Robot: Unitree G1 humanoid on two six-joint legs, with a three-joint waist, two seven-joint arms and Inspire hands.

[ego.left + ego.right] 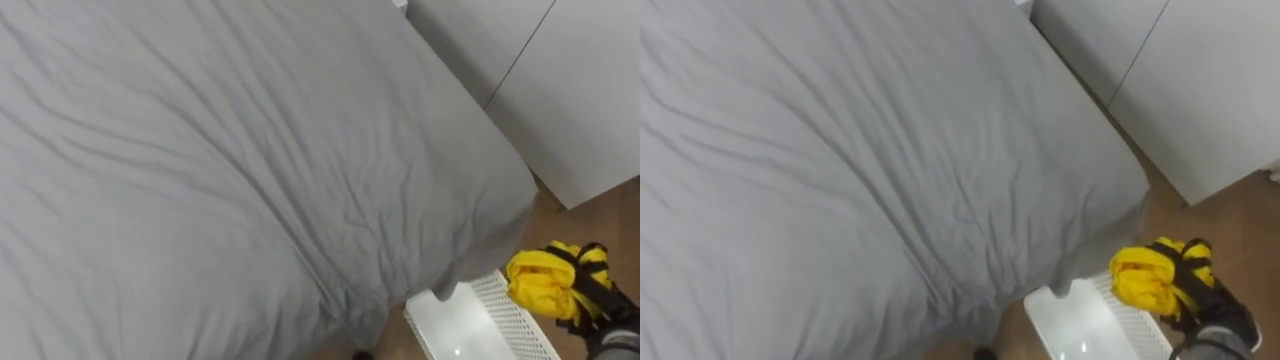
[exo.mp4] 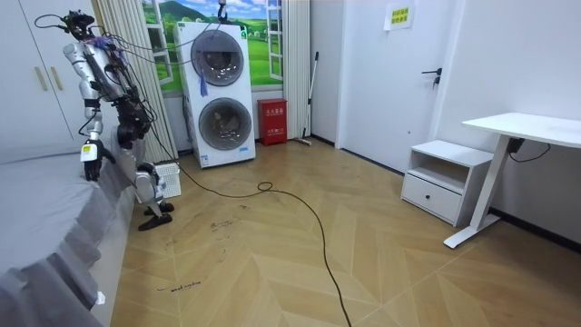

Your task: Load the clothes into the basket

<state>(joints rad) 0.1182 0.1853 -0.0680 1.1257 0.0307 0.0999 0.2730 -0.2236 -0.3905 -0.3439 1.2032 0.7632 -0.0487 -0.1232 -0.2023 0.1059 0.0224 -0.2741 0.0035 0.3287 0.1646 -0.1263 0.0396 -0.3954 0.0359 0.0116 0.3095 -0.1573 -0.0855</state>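
From the head camera I saw the right hand (image 1: 592,292) at the lower right, its dark fingers curled round a yellow garment (image 1: 540,278) and pinching it into a bunch. The garment was held in the air, and from that angle it overlapped the right rim of the white basket (image 1: 500,310). It was not lying inside. I could not tell how high above the rim it was. The basket's latticed wall faced the hand, and its near end touched the drooping corner of the grey bed (image 1: 220,170), which took up most of my picture. Bare wooden floor (image 1: 560,225) showed between the bed corner and a white wardrobe (image 1: 560,90) at the upper right.

In the room view the robot stood upright at the bed's side. The basket (image 2: 166,179) stood on the floor by its legs, on the room view's left. The left hand (image 2: 91,156) hung low beside the mattress edge, and it was open. Stacked washers (image 2: 221,91) stood near behind the robot, and a white desk (image 2: 526,127) was well apart on the room view's right.
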